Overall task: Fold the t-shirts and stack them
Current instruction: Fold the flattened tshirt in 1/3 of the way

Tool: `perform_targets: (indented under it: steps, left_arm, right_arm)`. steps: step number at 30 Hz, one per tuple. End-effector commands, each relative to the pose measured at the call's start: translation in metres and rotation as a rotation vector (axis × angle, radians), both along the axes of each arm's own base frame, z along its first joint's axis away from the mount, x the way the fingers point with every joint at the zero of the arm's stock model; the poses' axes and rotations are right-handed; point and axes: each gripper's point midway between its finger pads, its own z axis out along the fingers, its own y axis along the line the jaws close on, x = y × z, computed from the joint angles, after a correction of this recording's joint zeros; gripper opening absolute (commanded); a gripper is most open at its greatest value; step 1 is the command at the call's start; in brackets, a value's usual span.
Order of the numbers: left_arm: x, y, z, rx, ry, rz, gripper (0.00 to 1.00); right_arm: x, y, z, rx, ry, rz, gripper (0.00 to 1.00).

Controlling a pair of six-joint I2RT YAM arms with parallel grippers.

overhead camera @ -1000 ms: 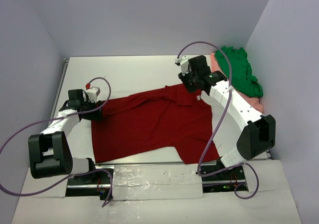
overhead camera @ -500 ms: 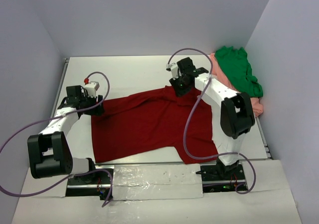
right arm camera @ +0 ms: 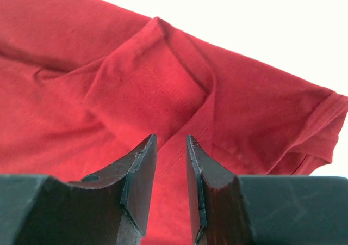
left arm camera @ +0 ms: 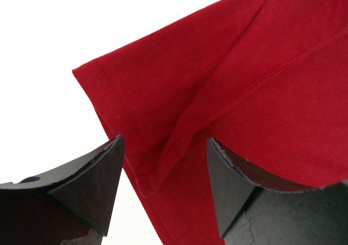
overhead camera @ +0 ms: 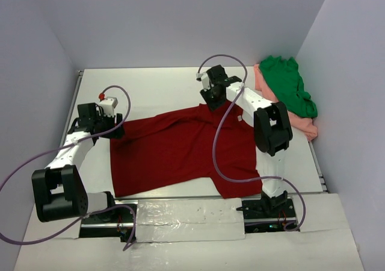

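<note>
Dark red t-shirt (overhead camera: 180, 147) lies spread mid-bench (overhead camera: 156, 84). Your left tool (left arm camera: 164, 141), jaws wide and empty, hovers over its hemmed far-left corner; your right tool (right arm camera: 171, 139), narrowly parted and gripping nothing, hovers over the far sleeve. Pinch both layers squarely before folding. Green t-shirt (overhead camera: 289, 81) and salmon pink t-shirt (overhead camera: 305, 126) sit crumpled at the far right corner.
</note>
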Motion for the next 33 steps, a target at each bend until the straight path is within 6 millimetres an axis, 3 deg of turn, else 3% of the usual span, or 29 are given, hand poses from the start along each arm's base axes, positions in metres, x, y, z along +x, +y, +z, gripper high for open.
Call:
perform_targets:
  steps: [1,12,19,24,28,33]
  left_arm:
    - [0.012,0.003,0.022,-0.008,-0.075,0.016,0.71]
    - [0.009,0.004,0.024,-0.010,-0.077,0.020,0.71]
    - [0.007,0.003,0.024,-0.019,-0.076,0.017,0.70]
    - [0.006,0.003,0.024,-0.023,-0.077,0.017,0.70]
    - [0.005,0.003,0.023,-0.024,-0.076,0.018,0.70]
    - [0.005,0.003,0.022,-0.027,-0.077,0.018,0.70]
  right_arm:
    - [0.017,-0.008,0.003,-0.054,-0.037,-0.054,0.36]
    - [0.014,-0.018,-0.017,-0.131,-0.005,-0.076,0.36]
    - [0.005,-0.013,-0.028,-0.111,0.038,-0.066,0.34]
    - [0.005,-0.008,-0.022,-0.094,0.041,-0.059,0.35]
    - [0.007,0.001,-0.012,-0.078,0.012,-0.043,0.42]
    - [0.013,-0.001,-0.010,-0.204,-0.068,-0.068,0.45]
